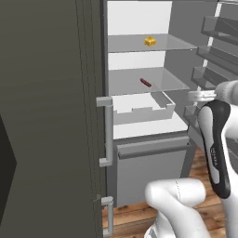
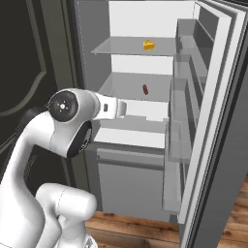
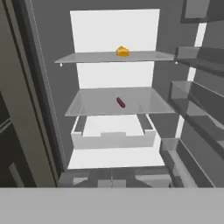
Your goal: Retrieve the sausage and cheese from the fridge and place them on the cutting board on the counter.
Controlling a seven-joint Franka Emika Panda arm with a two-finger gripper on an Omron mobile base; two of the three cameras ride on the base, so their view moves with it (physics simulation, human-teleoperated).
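- Your largest piece is the tall grey steel fridge (image 1: 56,116) with a horizontal handle on its lower drawer; its right door stands swung wide, showing a white back wall, clear glass shelves and stepped door bins. Steel and glass are hard and smooth, so expect nothing to give if the arm brushes them.
- Below the shelves you have a white open-topped drawer (image 3: 113,133), boxy, with a notched front lip, plastic by the look of it.
- The glass shelves are thin, flat and see-through; you'd judge them slick, so either food may skate if nudged rather than lifted.
- The small yellow-orange wedge of cheese (image 1: 149,41) sits on the upper shelf, toward the back, alone. It reads as light and fairly firm, with sloped faces; take it across its two flat parallel sides, not across the taper, or it may squirt out.
- The short reddish-brown sausage (image 1: 145,82), a rounded-end cylinder, lies flat on the middle shelf at a slant, well apart from the cheese. You'd expect it to be light, smooth-skinned and inclined to roll; close across its middle, fingers square to its long axis.
- The gripper itself is hard to make out at the end of the white forearm; its fingers are pinched fully together and carry nothing, standing outside the fridge and short of both shelves. You'll need them spread before reaching in.
- Neither food has been taken out yet.
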